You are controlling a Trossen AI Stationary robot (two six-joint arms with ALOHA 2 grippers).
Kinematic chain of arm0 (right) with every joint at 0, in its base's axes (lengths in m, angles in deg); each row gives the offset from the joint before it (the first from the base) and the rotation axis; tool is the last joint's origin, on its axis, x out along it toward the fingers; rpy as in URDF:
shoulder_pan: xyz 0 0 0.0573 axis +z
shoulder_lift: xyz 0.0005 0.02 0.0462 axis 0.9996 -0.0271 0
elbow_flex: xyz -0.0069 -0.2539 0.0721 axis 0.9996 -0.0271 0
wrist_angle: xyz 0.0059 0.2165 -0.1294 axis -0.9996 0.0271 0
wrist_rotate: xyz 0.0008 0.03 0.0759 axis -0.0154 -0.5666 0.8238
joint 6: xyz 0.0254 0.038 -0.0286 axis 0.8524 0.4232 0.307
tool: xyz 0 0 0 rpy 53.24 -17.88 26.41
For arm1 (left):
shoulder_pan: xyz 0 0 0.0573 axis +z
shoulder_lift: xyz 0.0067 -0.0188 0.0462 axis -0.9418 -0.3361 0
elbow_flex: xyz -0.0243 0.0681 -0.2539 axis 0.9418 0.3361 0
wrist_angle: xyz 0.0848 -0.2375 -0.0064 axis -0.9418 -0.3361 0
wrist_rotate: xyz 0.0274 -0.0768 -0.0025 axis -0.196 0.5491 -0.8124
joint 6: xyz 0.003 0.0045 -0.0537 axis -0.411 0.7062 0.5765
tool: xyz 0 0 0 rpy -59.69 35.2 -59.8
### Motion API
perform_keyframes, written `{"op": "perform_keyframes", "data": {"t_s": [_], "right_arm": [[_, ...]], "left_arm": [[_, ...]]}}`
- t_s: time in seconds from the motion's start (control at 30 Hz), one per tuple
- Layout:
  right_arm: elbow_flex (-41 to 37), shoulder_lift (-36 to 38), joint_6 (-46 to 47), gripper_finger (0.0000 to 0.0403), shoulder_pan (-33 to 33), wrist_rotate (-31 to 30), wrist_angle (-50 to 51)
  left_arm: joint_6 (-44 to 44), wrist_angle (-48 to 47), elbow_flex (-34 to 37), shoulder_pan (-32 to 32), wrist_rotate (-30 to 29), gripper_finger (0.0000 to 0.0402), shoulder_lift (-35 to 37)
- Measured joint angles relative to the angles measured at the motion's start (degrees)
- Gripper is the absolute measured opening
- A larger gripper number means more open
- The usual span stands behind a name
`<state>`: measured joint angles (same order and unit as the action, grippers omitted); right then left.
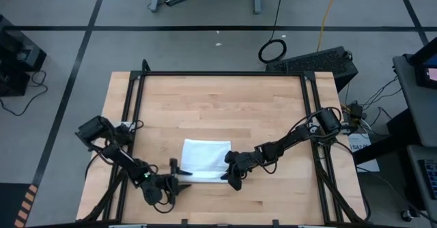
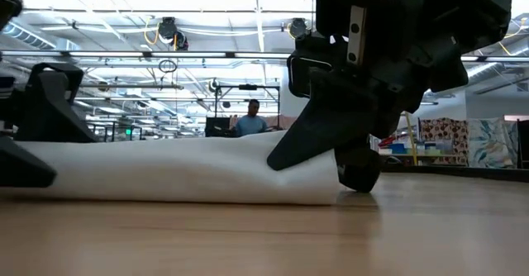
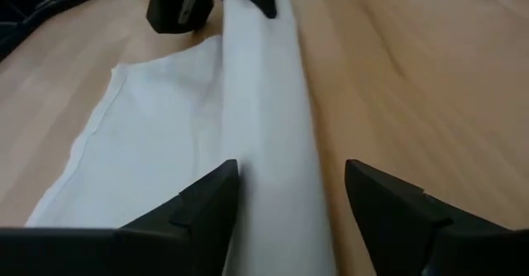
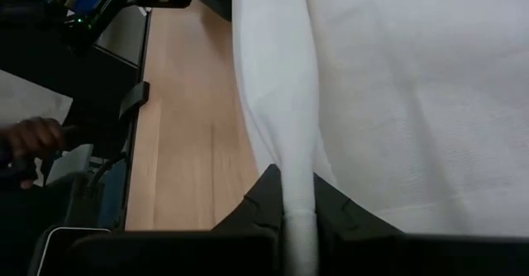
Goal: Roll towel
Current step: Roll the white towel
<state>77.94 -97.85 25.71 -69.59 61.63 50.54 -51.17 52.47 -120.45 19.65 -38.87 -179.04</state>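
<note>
Spanning most of the high view, the wooden tabletop (image 1: 225, 105) carries a black frame (image 1: 222, 74) around its edges. Near the front middle of it lies the towel (image 1: 205, 156), white and plain, spread flat over most of its area with its front edge turned into a narrow roll (image 3: 277, 144) that runs from side to side.

2 dark arms reach in toward that rolled edge, 1 at each end. The right pincer (image 1: 234, 175) sits at the towel's right front corner, its fingers (image 4: 256, 206) pressed together on the end of the roll, which shows in the right wrist view as a thin white fold squeezed between them. In the low view it stands on the tabletop with the cloth bunched against it.

The left pincer (image 1: 179, 181) is at the towel's left front corner. Its fingers (image 3: 207, 206) stand apart, 1 on each side of the roll, low over the cloth; the roll lies between them and is not clamped.

Beyond the tabletop, a person (image 2: 250, 121) stands far back in the room.
</note>
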Motion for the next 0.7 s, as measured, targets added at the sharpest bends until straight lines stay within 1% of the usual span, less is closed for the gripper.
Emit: {"op": "perform_keyframes", "data": {"t_s": [0.1, 0.2, 0.27, 0.33, 0.47, 0.57, 0.7], "right_arm": [[-0.05, -0.03, -0.02, 0.0013, 0.0, 0.0, -0.14], [-0.07, -0.03, -0.28, 0.0013, 0.0, 0.13, -0.18], [-0.07, -0.03, -0.36, 0.0013, 0.0, 0.24, -0.19], [-0.11, -0.04, -1.39, 0.0013, 0.02, 0.49, -0.16], [-0.13, -0.08, -3.85, 0.002, 0.2, 0.57, -0.08], [-0.23, 0.33, -8.32, 0.0041, 0.9, 0.47, 0.32], [-0.37, 2.58, -16.48, 0.0097, 1.81, -0.71, 3.41]], "left_arm": [[0.38, -0.13, 0.0, 1.05, 0.09, 0.0196, 0.0], [4.09, -3.17, -0.04, 2.47, 1.05, 0.0154, 0.0], [7.23, -5.48, -0.06, 3.71, 2.85, 0.0124, 0.03], [10.1, -6.72, -0.17, 5.0, 6.0, 0.0095, 0.26], [12.3, -6.08, -0.21, 7.39, 11.23, 0.0042, 0.35], [14.88, -6.23, -0.17, 8.94, 16.04, 0.0015, 1.89], [19.24, -8.15, -0.02, 11.47, 24.66, 0.0014, 5.72]]}}
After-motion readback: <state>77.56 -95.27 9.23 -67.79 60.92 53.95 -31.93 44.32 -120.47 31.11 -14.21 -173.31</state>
